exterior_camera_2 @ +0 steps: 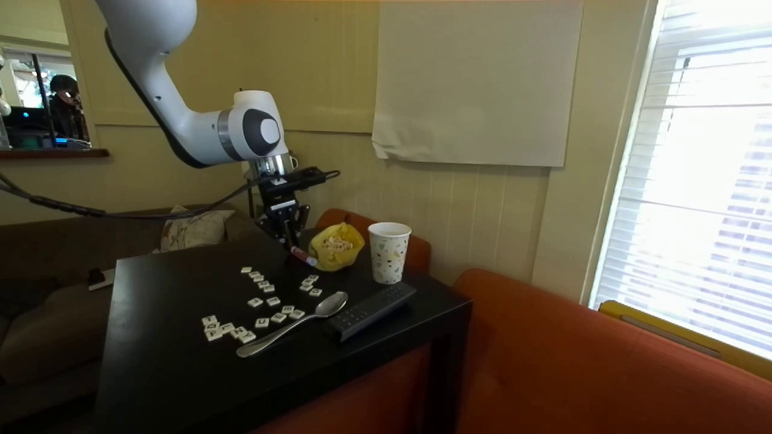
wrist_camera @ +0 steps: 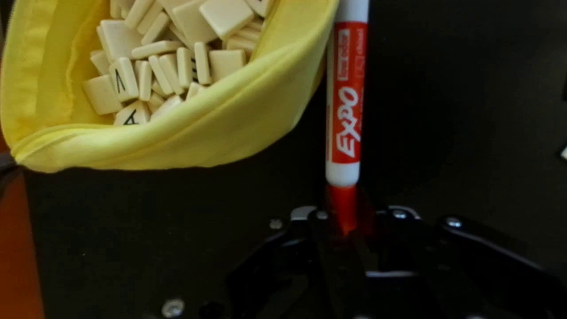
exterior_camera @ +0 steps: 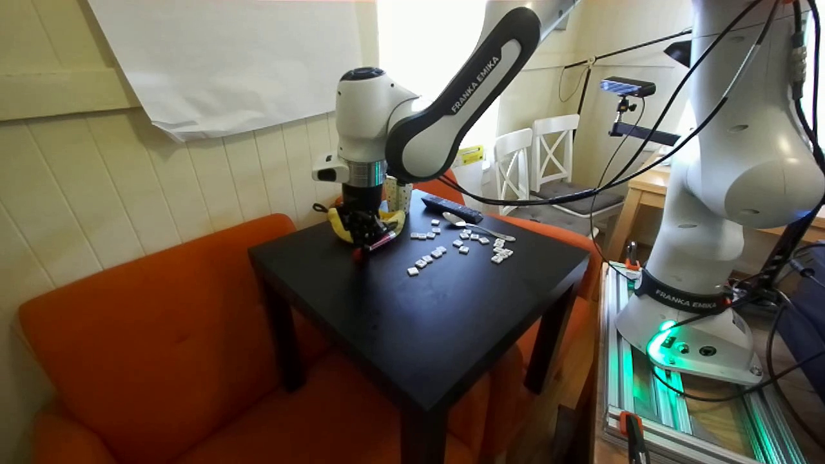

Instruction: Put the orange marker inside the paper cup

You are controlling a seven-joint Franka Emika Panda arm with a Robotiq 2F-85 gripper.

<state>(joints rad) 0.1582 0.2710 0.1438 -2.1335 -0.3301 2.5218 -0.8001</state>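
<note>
The orange marker is a red-and-white Expo pen (wrist_camera: 347, 110), which also shows in both exterior views (exterior_camera: 383, 241) (exterior_camera_2: 303, 256). My gripper (wrist_camera: 354, 230) has its dark fingers close together around the marker's red cap end, shut on it; the fingertips are dark and partly hide the cap. The gripper also shows low over the table in both exterior views (exterior_camera: 362, 243) (exterior_camera_2: 289, 240). The marker juts sideways from the fingers; whether it touches the table is unclear. The paper cup (exterior_camera_2: 389, 253), white with coloured specks, stands upright, partly hidden behind the arm in an exterior view (exterior_camera: 398, 195).
A yellow pouch (exterior_camera_2: 338, 256) full of letter tiles lies beside the marker, between gripper and cup; it fills the upper left wrist view (wrist_camera: 221, 133). A remote (exterior_camera_2: 374, 308), a spoon (exterior_camera_2: 301, 323) and scattered tiles (exterior_camera_2: 263, 286) lie on the black table (exterior_camera: 445, 309).
</note>
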